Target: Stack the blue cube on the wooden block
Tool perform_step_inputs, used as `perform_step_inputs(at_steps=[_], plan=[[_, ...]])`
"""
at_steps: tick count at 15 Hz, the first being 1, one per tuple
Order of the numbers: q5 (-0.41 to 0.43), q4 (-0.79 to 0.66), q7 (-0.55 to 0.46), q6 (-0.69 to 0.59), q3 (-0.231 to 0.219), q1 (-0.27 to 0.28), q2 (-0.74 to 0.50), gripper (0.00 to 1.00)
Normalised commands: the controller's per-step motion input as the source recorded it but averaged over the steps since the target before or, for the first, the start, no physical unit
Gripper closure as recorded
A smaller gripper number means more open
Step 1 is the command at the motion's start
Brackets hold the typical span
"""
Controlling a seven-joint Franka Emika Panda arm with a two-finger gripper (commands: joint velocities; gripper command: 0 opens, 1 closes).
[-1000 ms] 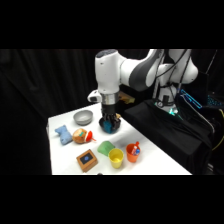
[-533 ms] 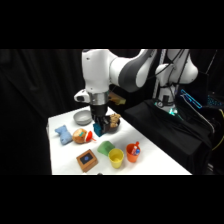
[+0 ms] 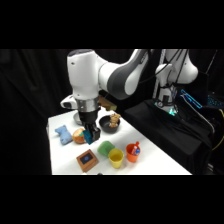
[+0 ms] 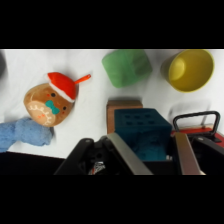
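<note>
My gripper [image 3: 91, 135] is shut on the small teal-blue cube [image 3: 92, 135] and holds it well above the table. The wooden block [image 3: 87, 159], orange-brown with a dark blue centre, lies a little nearer the front edge. In the wrist view the blue cube [image 4: 142, 132] sits between the two fingers [image 4: 125, 152] of the gripper [image 4: 152, 147]. It covers most of the wooden block [image 4: 122, 105], of which only a brown edge shows beyond the cube.
A green rounded object [image 3: 105, 148] and a yellow cup [image 3: 116, 158] stand right of the block, with an orange cup [image 3: 132, 152] beyond them. A round plush toy [image 3: 79, 135] and a light-blue pillow toy [image 3: 63, 134] lie left of the gripper. A black bowl [image 3: 110, 124] sits behind.
The arm has swung left and toward the table's front with the cube held, from near the black bowl to a spot over the wooden block.
</note>
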Motion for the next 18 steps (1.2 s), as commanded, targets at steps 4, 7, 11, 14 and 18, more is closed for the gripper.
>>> perform_step_inputs(at_steps=[4,7,11,14,18], plan=[[0.093,0.28,-0.23,-0.03,0.088,-0.105,0.19,0.77],[0.128,0.18,-0.21,0.00,0.107,-0.098,0.13,0.77],[0.100,0.14,-0.18,0.07,0.087,-0.083,0.13,0.77],[0.053,0.19,-0.17,0.15,0.053,-0.077,0.18,0.77],[0.046,0.29,-0.15,0.10,0.051,-0.063,0.24,0.77]])
